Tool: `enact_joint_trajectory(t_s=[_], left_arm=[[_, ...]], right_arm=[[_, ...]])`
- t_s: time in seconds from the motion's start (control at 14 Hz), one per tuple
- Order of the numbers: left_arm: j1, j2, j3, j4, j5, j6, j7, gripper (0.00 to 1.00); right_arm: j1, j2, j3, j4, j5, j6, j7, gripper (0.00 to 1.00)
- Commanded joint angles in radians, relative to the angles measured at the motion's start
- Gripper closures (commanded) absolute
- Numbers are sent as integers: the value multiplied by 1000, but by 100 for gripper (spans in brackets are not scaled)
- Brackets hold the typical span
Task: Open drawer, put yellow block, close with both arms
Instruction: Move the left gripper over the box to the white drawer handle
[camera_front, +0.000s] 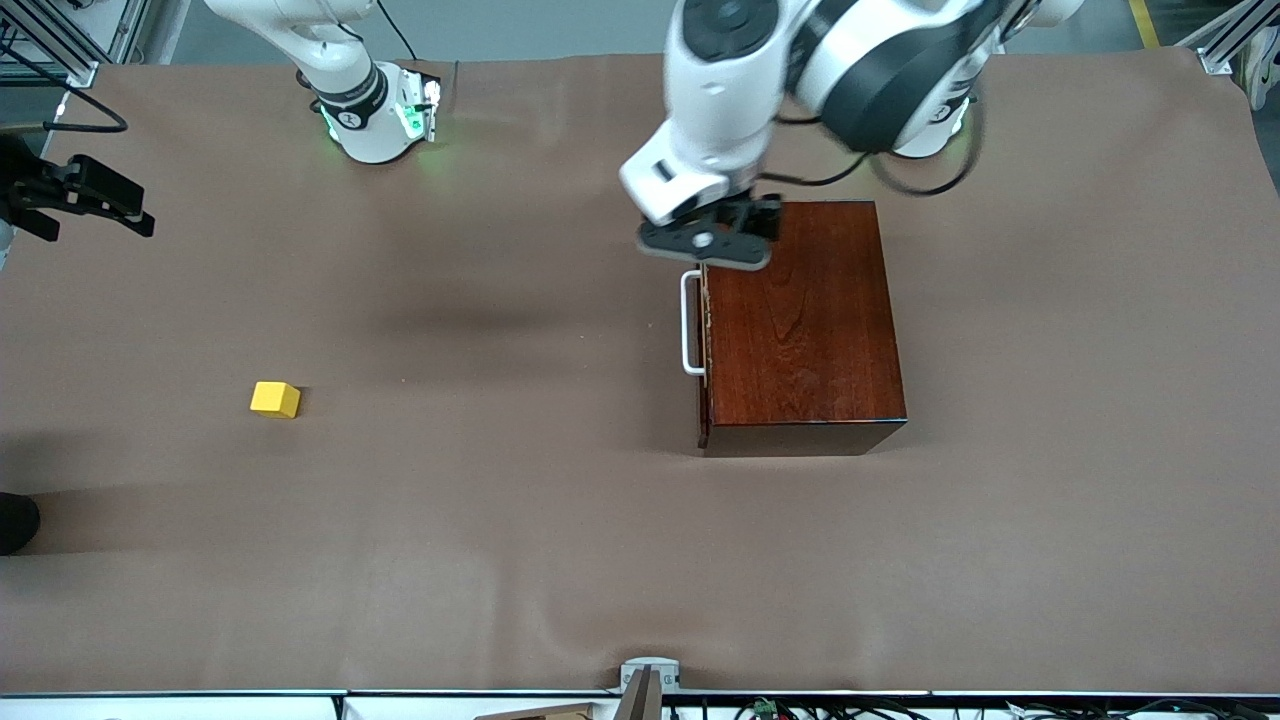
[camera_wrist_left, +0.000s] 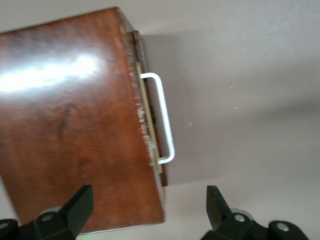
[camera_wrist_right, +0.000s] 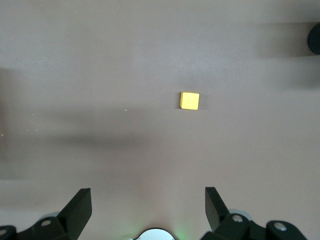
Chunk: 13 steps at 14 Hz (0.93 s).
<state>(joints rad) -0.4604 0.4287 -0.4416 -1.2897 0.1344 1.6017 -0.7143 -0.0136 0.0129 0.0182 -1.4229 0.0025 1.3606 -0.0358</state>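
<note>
Left gripper (camera_front: 712, 243), fingers spread and empty, hovers over the glossy mahogany box's (camera_front: 805, 320) shut drawer edge; drop onto the white U-shaped bar handle (camera_front: 690, 322) squarely. Right gripper (camera_front: 85, 195) released, waiting high above the small yellow cube (camera_front: 275, 399).

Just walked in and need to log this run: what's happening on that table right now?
Nothing is held yet. The left gripper hangs open over the mahogany box, by the corner next to the drawer's white handle; the drawer looks shut or nearly so. The right gripper is open above the tablecloth with the yellow block in its view; the block sits alone on the cloth toward the right arm's end.
</note>
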Motion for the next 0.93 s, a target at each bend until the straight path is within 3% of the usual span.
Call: enact_joint_trajectory(t_s=[0.0, 0.14, 0.29, 0.71, 0.86], left_arm=[[-203, 114, 160, 121, 28, -3, -79, 0], [-363, 168, 307, 145, 28, 20, -129, 0], [-460, 215, 397, 144, 27, 50, -177, 0], [-514, 311, 425, 132, 33, 47, -228, 0], [-517, 312, 420, 112, 85, 32, -226, 0]], right_arm=[[-5, 2, 3, 10, 1, -8, 0, 0], [-5, 2, 3, 10, 1, -8, 0, 0], [-5, 2, 3, 10, 1, -8, 0, 0], [-5, 2, 3, 10, 1, -8, 0, 0], [-5, 1, 3, 10, 1, -8, 0, 0]])
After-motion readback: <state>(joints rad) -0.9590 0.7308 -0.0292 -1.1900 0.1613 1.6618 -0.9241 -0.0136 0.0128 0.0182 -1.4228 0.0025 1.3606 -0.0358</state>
